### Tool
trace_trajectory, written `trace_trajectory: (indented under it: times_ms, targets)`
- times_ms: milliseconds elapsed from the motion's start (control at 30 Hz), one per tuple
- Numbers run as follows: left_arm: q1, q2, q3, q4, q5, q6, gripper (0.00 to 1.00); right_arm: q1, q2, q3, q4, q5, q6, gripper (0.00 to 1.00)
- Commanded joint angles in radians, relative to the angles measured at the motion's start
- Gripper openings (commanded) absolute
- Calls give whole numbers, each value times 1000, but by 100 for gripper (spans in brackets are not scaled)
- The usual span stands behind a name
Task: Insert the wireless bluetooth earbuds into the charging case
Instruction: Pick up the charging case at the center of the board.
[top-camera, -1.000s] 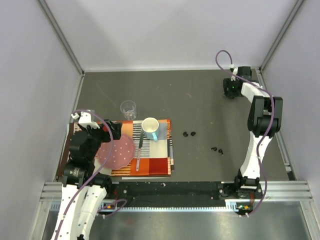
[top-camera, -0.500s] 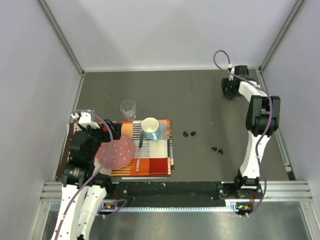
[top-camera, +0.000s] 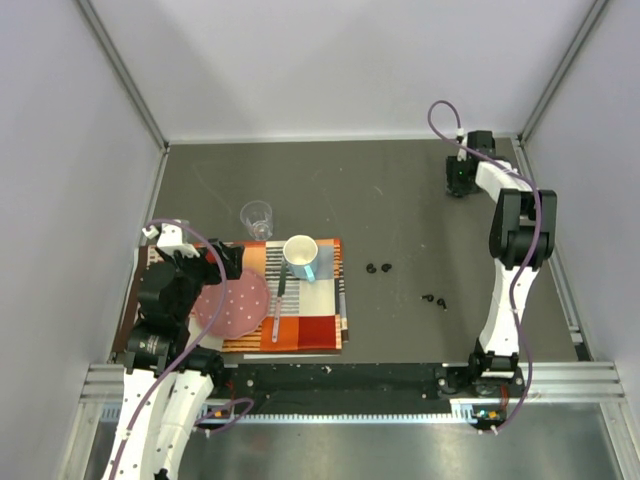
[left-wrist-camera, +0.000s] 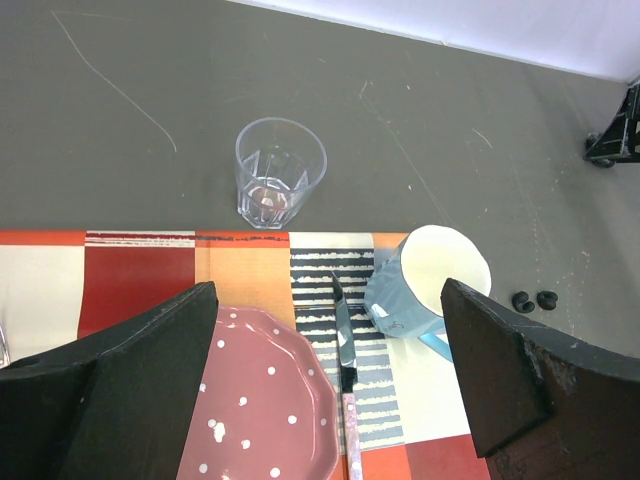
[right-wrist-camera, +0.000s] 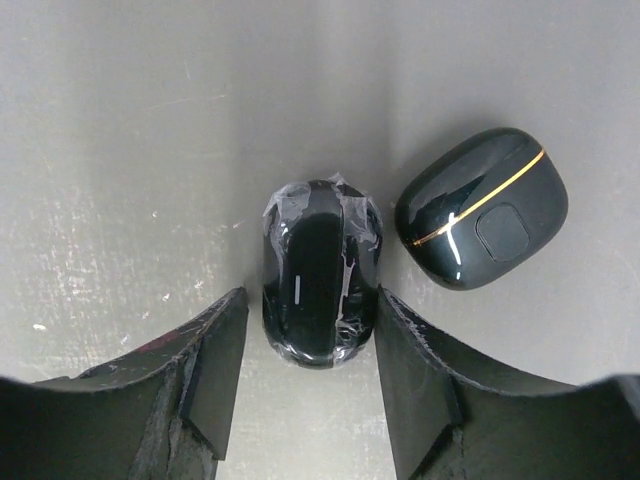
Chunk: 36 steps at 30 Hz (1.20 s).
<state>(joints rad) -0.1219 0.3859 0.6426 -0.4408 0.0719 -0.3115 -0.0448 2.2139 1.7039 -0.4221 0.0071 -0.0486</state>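
At far right corner of table (top-camera: 300, 180), closing right gripper (right-wrist-camera: 305, 310) around film-wrapped charging case (right-wrist-camera: 320, 275), aligning fingers with its long axis and possibly touching its sides, while leaving earbuds (top-camera: 371, 268) lying mid-table, well apart, nearer right arm than left.

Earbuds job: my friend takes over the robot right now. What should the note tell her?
Left gripper: jaws open, empty, over the placemat near the mug.
Right gripper: jaws closing, one on each side of the plastic-wrapped case in the far right corner. A second case lies beside it.
Earbuds: two pairs loose on the table, away from both cases.
Done: nothing in yet; both cases look shut.
To do: grip a case, open it, put the earbuds in.
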Motion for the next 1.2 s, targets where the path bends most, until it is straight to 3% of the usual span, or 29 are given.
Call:
trace_trajectory:
  times_ms: [0, 67, 167, 267, 367, 900, 1167]
  targets:
    - [5, -7, -3, 47, 12, 5, 98, 16, 12, 34, -9, 22, 13, 47]
    - [5, -5, 0, 40, 5, 5, 98, 19, 6, 30, -7, 27, 15, 39]
    - [5, -7, 11, 33, 3, 2, 98, 26, -8, 22, -9, 16, 23, 18]
    - [5, -5, 19, 27, 12, -5, 98, 39, -45, 0, 0, 13, 30, 12]
    - [5, -2, 26, 27, 35, -5, 98, 68, -104, -30, 9, -2, 36, 0]
    - [5, -9, 39, 79, 163, 9, 99, 149, -681, -464, 154, -234, 145, 0]
    - [5, 13, 23, 137, 362, 6, 99, 246, -950, -665, 213, -288, 153, 0]
